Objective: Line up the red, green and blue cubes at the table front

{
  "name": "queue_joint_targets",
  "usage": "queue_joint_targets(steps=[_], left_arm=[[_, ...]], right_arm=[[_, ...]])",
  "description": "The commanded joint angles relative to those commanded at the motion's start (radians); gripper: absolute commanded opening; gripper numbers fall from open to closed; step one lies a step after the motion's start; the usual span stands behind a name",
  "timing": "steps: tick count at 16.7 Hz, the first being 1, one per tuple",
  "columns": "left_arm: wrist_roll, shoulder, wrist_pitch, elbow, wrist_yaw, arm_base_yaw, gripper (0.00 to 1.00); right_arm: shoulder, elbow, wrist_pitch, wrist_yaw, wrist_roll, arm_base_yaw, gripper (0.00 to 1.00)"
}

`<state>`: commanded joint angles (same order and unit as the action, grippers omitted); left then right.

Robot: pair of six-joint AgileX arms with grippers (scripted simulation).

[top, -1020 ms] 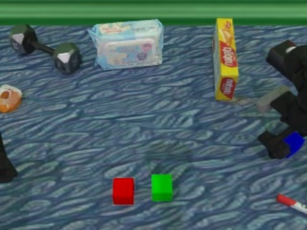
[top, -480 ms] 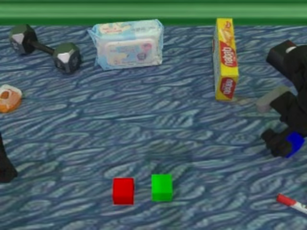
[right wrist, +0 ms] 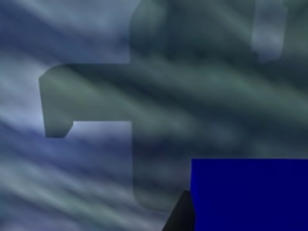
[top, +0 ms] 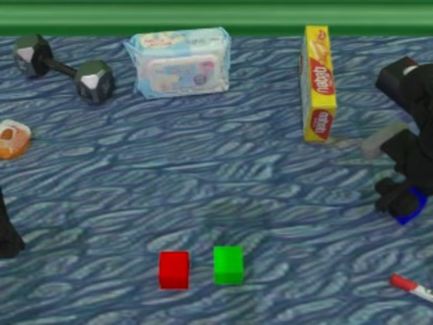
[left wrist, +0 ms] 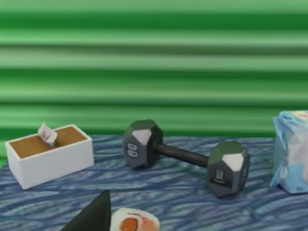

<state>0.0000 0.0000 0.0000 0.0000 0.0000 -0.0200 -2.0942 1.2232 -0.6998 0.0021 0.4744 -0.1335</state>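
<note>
The red cube (top: 174, 269) and the green cube (top: 228, 264) sit side by side near the table's (top: 223, 183) front edge, a small gap between them. The blue cube (top: 410, 210) lies at the far right, mostly covered by my right gripper (top: 404, 202). In the right wrist view the blue cube (right wrist: 250, 197) fills the lower corner, with one dark finger (right wrist: 183, 214) pressed against its side. The other finger is out of frame. My left gripper (top: 5, 233) is parked at the left edge, open and holding nothing.
Along the back stand a dumbbell (top: 64, 68), a pack of wipes (top: 179, 62) and a yellow box (top: 318, 84). An orange-and-white item (top: 12, 139) lies at the left edge, a red-and-white pen (top: 411, 286) at the front right. The left wrist view shows a white box (left wrist: 48, 154).
My right gripper's dark finger has slid rightward against the blue cube, covering more of it. The red and green cubes and the left arm have not moved.
</note>
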Motion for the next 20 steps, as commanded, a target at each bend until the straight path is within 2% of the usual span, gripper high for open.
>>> queue_joint_targets(steps=[7,14,20], left_arm=[[0.0,0.0,0.0,0.0,0.0,0.0,1.0],[0.0,0.0,0.0,0.0,0.0,0.0,1.0],[0.0,0.0,0.0,0.0,0.0,0.0,1.0]], right_arm=[[0.019,0.006,-0.014,-0.006,-0.005,0.0,0.0],[0.123,0.117,-0.237,-0.007,-0.003,-0.006,0.0],[0.138,0.128,-0.259,-0.007,-0.006,-0.004,0.0]])
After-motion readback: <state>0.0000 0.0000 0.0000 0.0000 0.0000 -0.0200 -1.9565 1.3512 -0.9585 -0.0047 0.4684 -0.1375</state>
